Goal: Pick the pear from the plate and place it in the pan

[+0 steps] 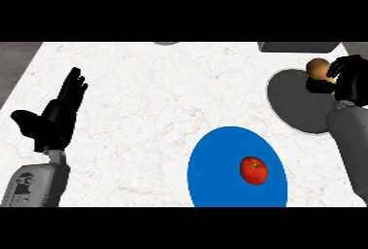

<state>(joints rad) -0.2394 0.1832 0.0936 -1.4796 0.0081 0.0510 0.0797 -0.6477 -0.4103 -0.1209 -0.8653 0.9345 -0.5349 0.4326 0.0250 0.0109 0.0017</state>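
Observation:
A brownish pear (317, 67) is held in my right hand (348, 78), whose fingers curl round it, over the far right part of the dark grey pan (296, 104). The pan lies flat at the counter's right side. A blue plate (223, 170) sits at the front centre with a red apple-like fruit (253, 170) on its right half. My left hand (57, 116) rests open at the left, fingers up, away from all of these.
The white marble counter (158, 87) spans the view. A dark grey object (298, 46) shows at the far right edge and a small grey shape (167, 43) at the far middle edge. My right forearm (348, 146) crosses the pan's near right rim.

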